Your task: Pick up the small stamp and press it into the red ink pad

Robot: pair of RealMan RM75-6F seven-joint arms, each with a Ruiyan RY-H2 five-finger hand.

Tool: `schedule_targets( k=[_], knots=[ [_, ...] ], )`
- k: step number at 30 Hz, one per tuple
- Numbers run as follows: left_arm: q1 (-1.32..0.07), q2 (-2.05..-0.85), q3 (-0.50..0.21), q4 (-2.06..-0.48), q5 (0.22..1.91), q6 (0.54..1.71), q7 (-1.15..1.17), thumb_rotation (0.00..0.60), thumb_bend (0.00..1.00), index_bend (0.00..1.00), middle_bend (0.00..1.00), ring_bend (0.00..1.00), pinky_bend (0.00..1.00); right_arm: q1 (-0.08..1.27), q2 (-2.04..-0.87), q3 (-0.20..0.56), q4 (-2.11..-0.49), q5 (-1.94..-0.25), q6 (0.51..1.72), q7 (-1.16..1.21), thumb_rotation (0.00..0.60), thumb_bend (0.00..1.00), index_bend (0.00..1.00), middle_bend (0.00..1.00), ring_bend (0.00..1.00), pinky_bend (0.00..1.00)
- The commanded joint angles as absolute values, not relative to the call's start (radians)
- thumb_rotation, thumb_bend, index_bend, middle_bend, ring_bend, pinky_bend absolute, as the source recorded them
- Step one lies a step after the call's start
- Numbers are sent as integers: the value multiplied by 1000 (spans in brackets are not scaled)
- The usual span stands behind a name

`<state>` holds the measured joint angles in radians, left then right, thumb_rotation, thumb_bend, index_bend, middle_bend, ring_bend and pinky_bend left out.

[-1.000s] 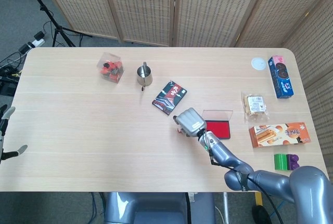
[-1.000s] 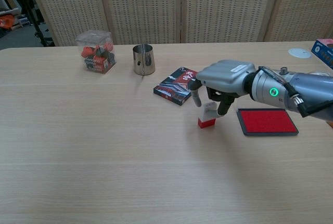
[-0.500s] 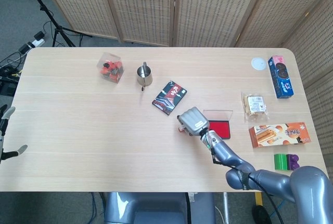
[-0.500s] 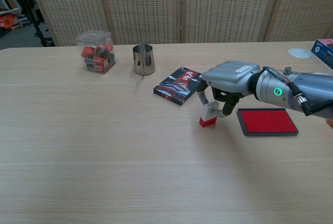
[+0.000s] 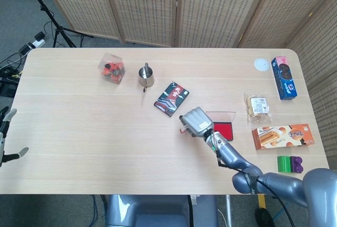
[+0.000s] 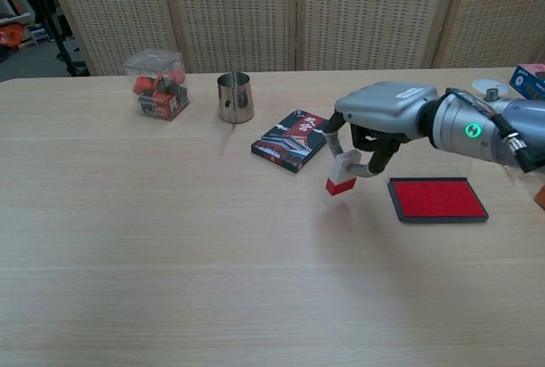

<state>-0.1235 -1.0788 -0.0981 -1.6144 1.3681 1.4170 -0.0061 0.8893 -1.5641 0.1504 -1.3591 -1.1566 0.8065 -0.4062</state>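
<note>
The desk (image 5: 79, 132) carries all items. The right hand (image 6: 379, 124) sits at mid-desk, toward the right edge, with its fingers (image 6: 380, 152) clamped on the small stamp (image 6: 342, 174). The stamp is tilted, red base down, clear of the desk surface, just left of the red ink pad (image 6: 436, 199) and apart from it. In the head view the right hand (image 5: 197, 122) covers most of the stamp and overlaps the pad (image 5: 223, 127). The left hand (image 5: 5, 137) shows at the desk's left edge with its fingers apart, holding nothing. A dark booklet (image 6: 289, 140) lies just behind the stamp. A steel cup (image 6: 235, 97) and a clear box (image 6: 157, 83) stand toward the far-left corner.
</note>
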Motion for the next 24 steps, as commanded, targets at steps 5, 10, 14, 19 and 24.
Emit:
schedule_targets(
  k=[5,10,14,19,24],
  knots=[
    [-120,-1078,-92,-1620,1384,1427,-3,600,0,0,0,0,0,819,-1384,121,-1468,-1209,879,-381,600,515,558,945,1000,1000],
    [-118,-1080,-89,-1623,1391,1433,5,600,0,0,0,0,0,786,-1349,93,-1450,-1237,881,-321,600,518,558,945,1000,1000],
    [-119,-1083,-88,-1624,1392,1433,11,600,0,0,0,0,0,761,-1350,73,-1418,-1263,885,-259,600,518,562,945,1000,1000],
    [-121,-1086,-86,-1624,1393,1431,19,600,0,0,0,0,0,741,-1363,52,-1381,-1309,895,-206,600,519,562,945,1000,1000],
    [-120,-1086,-86,-1625,1397,1434,20,600,0,0,0,0,0,733,-1392,46,-1339,-1324,888,-176,600,537,562,945,1000,1000]
  ],
)
